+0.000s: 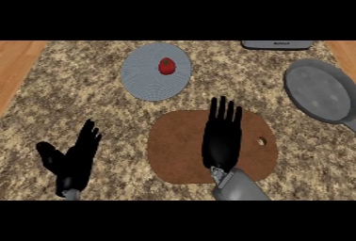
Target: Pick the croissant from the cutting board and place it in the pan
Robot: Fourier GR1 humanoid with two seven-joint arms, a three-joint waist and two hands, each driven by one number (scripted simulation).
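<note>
A brown cutting board lies at the middle of the granite counter. My right hand is stretched flat over it, fingers straight and pointing away from me. No croissant shows; the hand may cover it, I cannot tell. The grey pan sits at the far right, its handle running toward the lower right edge, and nothing lies in it. My left hand rests open at the lower left, fingers up, thumb spread to the left.
A grey-blue round plate with a red tomato-like fruit on it stands behind the board. A dark grey appliance edge shows at the top right. Wooden surfaces border the counter on both sides.
</note>
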